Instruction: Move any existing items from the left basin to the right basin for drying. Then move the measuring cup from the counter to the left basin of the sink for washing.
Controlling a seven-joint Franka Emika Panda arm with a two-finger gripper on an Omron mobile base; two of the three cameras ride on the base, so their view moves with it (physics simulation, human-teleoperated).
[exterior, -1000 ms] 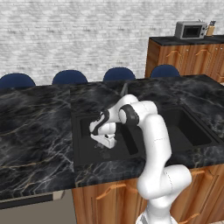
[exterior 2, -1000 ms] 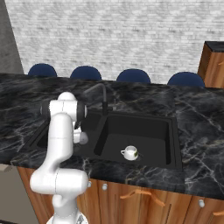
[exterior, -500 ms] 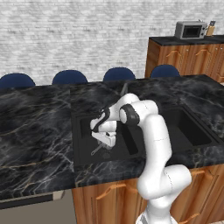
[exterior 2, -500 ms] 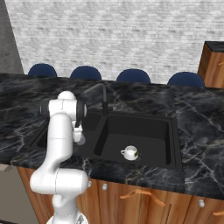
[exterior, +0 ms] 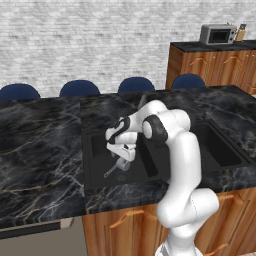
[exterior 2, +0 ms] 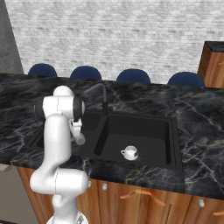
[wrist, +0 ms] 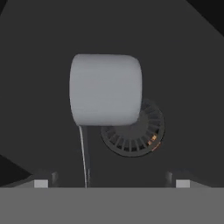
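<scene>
The claw is spread wide, its two tips at the bottom corners of the hand view, pinching nothing. The measuring cup lies on its side in the frame's centre, above the tips, partly covering the drain, its thin handle running down toward the left tip. It rests in the left basin; the small mug sits in the right basin

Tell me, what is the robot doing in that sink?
The robot is doing a washing-up job. Its gripper hangs open, low in the left basin, right over the measuring cup. The cup lies on its side on the basin floor beside the drain, with its thin handle pointing toward the gripper. The little white mug already sits in the right basin.
</scene>
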